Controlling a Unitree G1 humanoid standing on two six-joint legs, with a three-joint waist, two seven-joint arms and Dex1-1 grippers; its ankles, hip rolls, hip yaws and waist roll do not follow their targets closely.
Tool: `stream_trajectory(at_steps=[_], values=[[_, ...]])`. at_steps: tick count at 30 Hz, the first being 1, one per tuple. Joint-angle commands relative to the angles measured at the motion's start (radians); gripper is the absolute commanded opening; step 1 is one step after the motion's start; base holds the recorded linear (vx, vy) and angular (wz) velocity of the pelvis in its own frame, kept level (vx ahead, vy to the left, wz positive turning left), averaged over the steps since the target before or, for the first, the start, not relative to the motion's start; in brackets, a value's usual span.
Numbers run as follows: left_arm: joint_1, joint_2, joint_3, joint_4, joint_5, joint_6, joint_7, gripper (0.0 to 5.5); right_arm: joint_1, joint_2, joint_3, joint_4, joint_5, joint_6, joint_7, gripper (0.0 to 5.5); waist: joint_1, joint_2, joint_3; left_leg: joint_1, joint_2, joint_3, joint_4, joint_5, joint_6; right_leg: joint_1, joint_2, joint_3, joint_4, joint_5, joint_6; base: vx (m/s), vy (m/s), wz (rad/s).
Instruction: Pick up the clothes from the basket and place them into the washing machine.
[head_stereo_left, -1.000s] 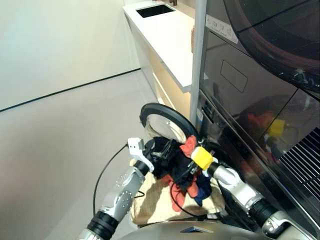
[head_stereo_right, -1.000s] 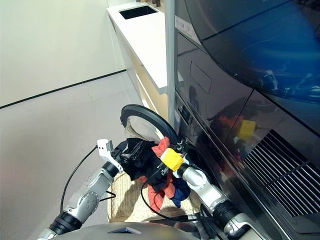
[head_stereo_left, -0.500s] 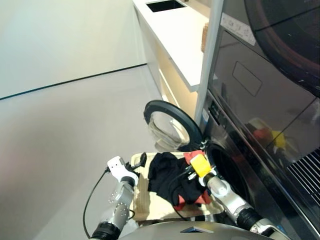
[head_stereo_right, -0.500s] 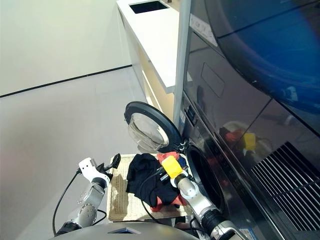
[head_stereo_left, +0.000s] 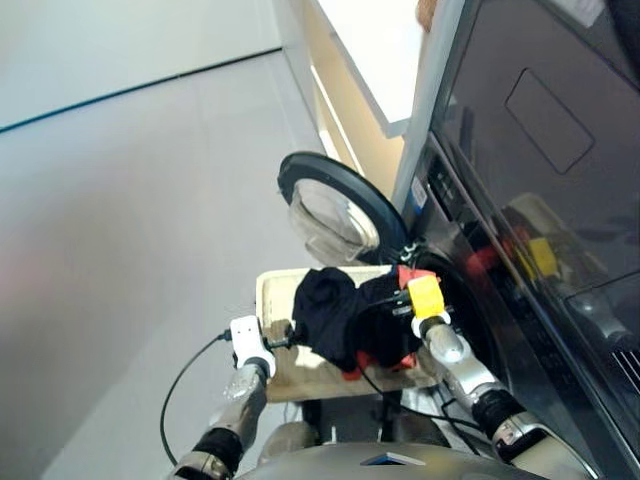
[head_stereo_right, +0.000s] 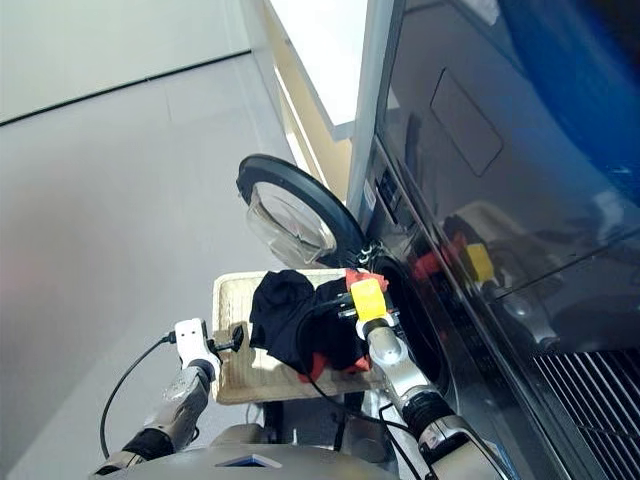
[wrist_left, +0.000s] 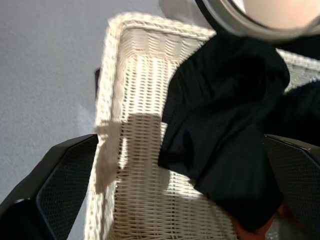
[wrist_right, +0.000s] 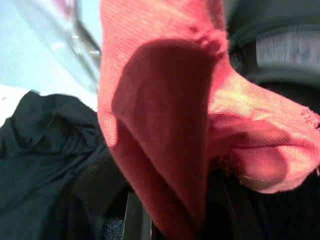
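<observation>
Left gripper: you're hovering, fingers apart, at the basket rim.
Right gripper: fingers hidden, state unclear, against soft clothes beside the washing machine.

Pale grey floor, smooth and bare, spreading wide across the room. Thin dark line along the base of a light wall at the far side. White bench with a thick edge running toward that wall, cream cabinet fronts beneath it. Beside the bench, a tall glossy dark appliance front throwing back reflections, with a slatted vent low down. Strong, uneven light.
</observation>
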Motion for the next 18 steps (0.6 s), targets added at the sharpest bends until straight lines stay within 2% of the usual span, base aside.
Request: stream_trajectory(at_steps=[1,4,7,8,9,10,18], values=[[-0.099,-0.003,-0.021,0.011,0.014,-0.086,0.029,5.50,-0.122,0.064,-0.023,-0.005,0.131,-0.097,-0.016,0.00,-0.004,-0.028,0.060,-0.136,-0.041,0.021,0.075,0.037,0.012,-0.056,-0.056,0.042,0.084,-0.036,0.095,-0.057,0.003,-0.069],[-0.119,0.001,-0.037,-0.004,0.014,-0.098,0.038,5.50,-0.156,0.071,-0.041,0.000,0.177,-0.113,-0.031,0.00,-0.004,-0.022,0.088,-0.206,-0.042,0.022,0.130,0.026,0.015,-0.118,-0.064,0.047,0.122,-0.042,0.089,-0.052,0.000,0.001],[-0.155,0.014,-0.067,-0.031,0.041,-0.114,0.070,5.50,-0.220,0.083,-0.090,0.020,0.268,-0.148,-0.059,0.00,-0.006,0.003,0.120,-0.342,-0.041,0.016,0.217,0.004,0.021,-0.258,-0.075,0.052,0.221,-0.073,0.072,-0.083,-0.002,0.071],[-0.155,0.014,-0.067,-0.031,0.041,-0.114,0.070,5.50,-0.220,0.083,-0.090,0.021,0.269,-0.148,-0.059,0.00,-0.006,0.003,0.118,-0.344,-0.041,0.016,0.218,0.003,0.021,-0.261,-0.075,0.052,0.222,-0.074,0.072,0.000,0.000,0.000],[-0.161,0.016,-0.069,-0.037,0.044,-0.117,0.078,5.50,-0.241,0.080,-0.109,0.031,0.289,-0.159,-0.069,0.00,-0.002,0.013,0.122,-0.370,-0.038,0.009,0.248,-0.032,0.017,-0.291,-0.074,0.062,0.258,-0.105,0.077,0.000,0.000,0.000],[-0.167,0.021,-0.070,-0.044,0.041,-0.118,0.080,5.50,-0.250,0.079,-0.116,0.027,0.300,-0.164,-0.075,0.00,-0.004,0.019,0.125,-0.402,-0.037,0.008,0.270,-0.037,0.019,-0.323,-0.077,0.066,0.280,-0.111,0.072,0.000,0.000,0.000],[-0.194,0.042,-0.025,-0.050,0.040,-0.122,0.115,5.50,-0.322,0.078,-0.244,0.023,0.458,-0.234,-0.109,0.00,-0.015,0.052,0.118,-0.641,-0.020,0.010,0.418,-0.090,0.038,-0.585,-0.078,0.115,0.426,-0.151,0.059,0.000,0.000,0.000]])
